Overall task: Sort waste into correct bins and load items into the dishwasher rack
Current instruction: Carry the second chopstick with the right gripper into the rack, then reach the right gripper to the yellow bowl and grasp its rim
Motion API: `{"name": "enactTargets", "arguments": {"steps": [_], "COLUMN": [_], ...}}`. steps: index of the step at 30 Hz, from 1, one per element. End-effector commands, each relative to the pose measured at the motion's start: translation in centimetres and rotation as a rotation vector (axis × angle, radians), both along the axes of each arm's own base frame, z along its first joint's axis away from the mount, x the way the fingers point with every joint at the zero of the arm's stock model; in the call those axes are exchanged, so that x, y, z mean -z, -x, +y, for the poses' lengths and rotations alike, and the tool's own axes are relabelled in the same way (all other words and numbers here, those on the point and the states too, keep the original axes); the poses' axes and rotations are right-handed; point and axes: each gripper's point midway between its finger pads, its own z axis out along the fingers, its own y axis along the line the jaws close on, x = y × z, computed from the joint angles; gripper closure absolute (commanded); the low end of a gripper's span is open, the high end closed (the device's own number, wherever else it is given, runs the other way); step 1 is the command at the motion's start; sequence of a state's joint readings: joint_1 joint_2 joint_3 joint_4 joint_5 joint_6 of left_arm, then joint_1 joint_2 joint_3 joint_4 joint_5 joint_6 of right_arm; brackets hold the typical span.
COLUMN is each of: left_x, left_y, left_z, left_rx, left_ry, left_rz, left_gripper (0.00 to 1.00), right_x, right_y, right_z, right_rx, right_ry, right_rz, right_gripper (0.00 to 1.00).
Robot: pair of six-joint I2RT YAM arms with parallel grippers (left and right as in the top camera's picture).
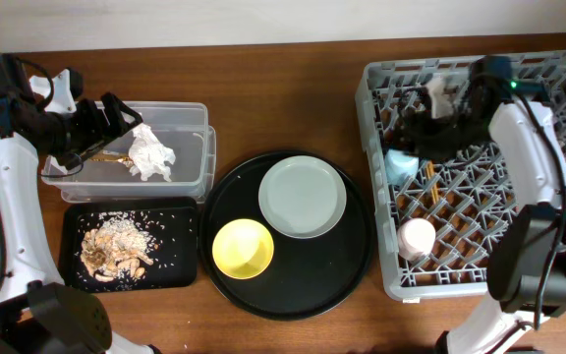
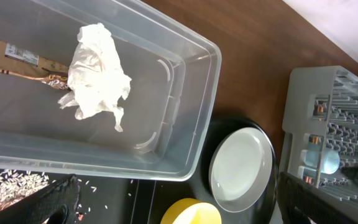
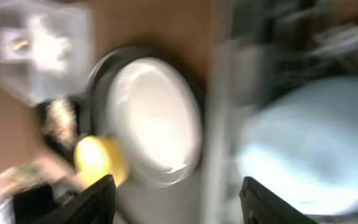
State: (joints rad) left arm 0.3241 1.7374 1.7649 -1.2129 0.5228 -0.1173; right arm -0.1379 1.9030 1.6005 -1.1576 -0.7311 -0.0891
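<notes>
Right hand spread at light-blue cup in rack, right edge | my left hand spread above tub, left edge: tissue lies apart from food scraps.

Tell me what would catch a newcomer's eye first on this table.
The big grey dishwasher rack fills the right side. In the middle, a bright yellow bowl and a pale plate sit on a round black tray. At left, a crumpled white tissue lies in the clear tub.
</notes>
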Motion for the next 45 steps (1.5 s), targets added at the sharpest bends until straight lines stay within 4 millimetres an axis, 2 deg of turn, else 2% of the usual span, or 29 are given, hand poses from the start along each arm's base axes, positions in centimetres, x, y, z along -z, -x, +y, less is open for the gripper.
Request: {"name": "enactTargets", "arguments": {"steps": [1, 4, 7, 12, 15, 17, 20, 22, 23, 25, 29, 33, 37, 38, 43, 45], "left_x": [-0.2, -0.2, -0.2, -0.2, -0.2, -0.2, -0.2, -0.2, -0.2, -0.2, -0.2, -0.2, -0.2, -0.2, -0.2, -0.2], "left_y": [0.0, 0.0, 0.0, 0.0, 0.0, 0.0, 0.0, 0.0, 0.0, 0.0, 0.0, 0.0, 0.0, 0.0, 0.0, 0.0], "left_z": [0.2, 0.2, 0.2, 0.2, 0.2, 0.2, 0.2, 0.2, 0.2, 0.2, 0.2, 0.2, 0.2, 0.2, 0.2, 0.2], "left_rx": [-0.006, -0.007, -0.007, -0.007, -0.007, -0.007, -0.007, -0.007, -0.007, -0.007, -0.007, -0.007, -0.007, -0.007, -0.007, -0.007], "left_ry": [0.002, 0.002, 0.002, 0.002, 0.002, 0.002, 0.002, 0.002, 0.002, 0.002, 0.002, 0.002, 0.002, 0.002, 0.002, 0.002], "left_rz": [-0.003, -0.004, -0.003, -0.004, -0.003, -0.004, -0.004, -0.004, -0.004, -0.004, -0.003, -0.004, -0.004, -0.004, -0.004, -0.004], "left_gripper": [0.01, 0.01, 0.01, 0.01, 0.01, 0.01, 0.01, 0.01, 0.01, 0.00, 0.01, 0.01, 0.00, 0.01, 0.01, 0.01], "right_x": [-1.5, -1.5, -1.2, -0.7, 1.2, 2.7, 3.7, 3.8, 3.9, 4.8, 7.5, 9.9, 11.1, 11.5, 12.4, 12.6], "right_y": [2.9, 5.2, 8.4, 13.9, 16.5, 17.3, 17.4, 17.9, 18.6, 19.3, 19.1, 19.1, 19.6, 19.9, 20.3, 20.6], "right_z": [6.6, 11.5, 17.2, 24.9, 28.0, 29.4, 31.9, 33.4, 34.3, 35.0, 34.6, 34.1, 33.2, 32.8, 31.9, 31.4], "right_rx": [-0.166, -0.309, -0.489, -0.756, -0.840, -0.862, -0.856, -0.873, -0.891, -0.912, -0.924, -0.937, -0.932, -0.934, -0.944, -0.949], "right_ry": [-0.184, -0.175, -0.148, -0.110, 0.046, 0.211, 0.399, 0.430, 0.418, 0.433, 0.487, 0.526, 0.549, 0.558, 0.577, 0.587], "right_rz": [0.053, 0.070, 0.064, -0.014, -0.067, -0.154, -0.336, -0.411, -0.431, -0.439, -0.396, -0.352, -0.310, -0.296, -0.267, -0.253], "right_gripper": [0.34, 0.34, 0.34, 0.35, 0.35, 0.35, 0.35, 0.36, 0.41, 0.46, 0.57, 0.59, 0.60, 0.65, 0.69, 0.75]}}
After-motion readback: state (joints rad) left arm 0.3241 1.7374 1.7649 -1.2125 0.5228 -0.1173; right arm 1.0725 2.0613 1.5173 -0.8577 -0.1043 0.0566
